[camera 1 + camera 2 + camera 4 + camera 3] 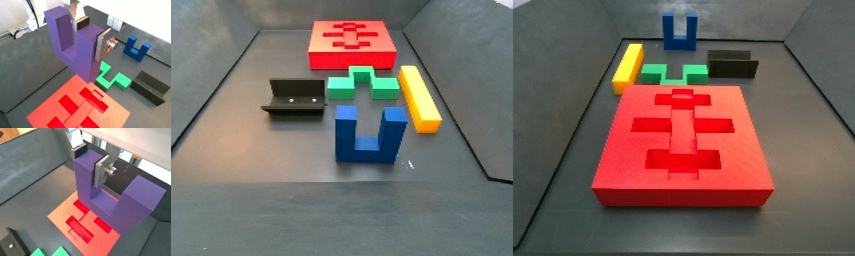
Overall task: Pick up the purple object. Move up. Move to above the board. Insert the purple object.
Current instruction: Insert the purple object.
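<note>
My gripper (90, 37) is shut on one upright prong of the purple object (80, 55), a U-shaped block hanging base down in the air. It shows the same way in the wrist view (90, 165), with the purple object (107, 203) between the silver fingers. The red board (60, 107) with its cut-outs lies below, also in a wrist view (63, 213). Both side views show the board (633, 150) (321, 40) but neither the gripper nor the purple object.
A green stepped block (673, 72) (358, 85) and a yellow bar (629, 66) (418, 97) lie beside the board. A blue U-shaped block (677, 32) (358, 140) and the dark fixture (732, 65) (294, 98) stand beyond. Grey tray walls surround all.
</note>
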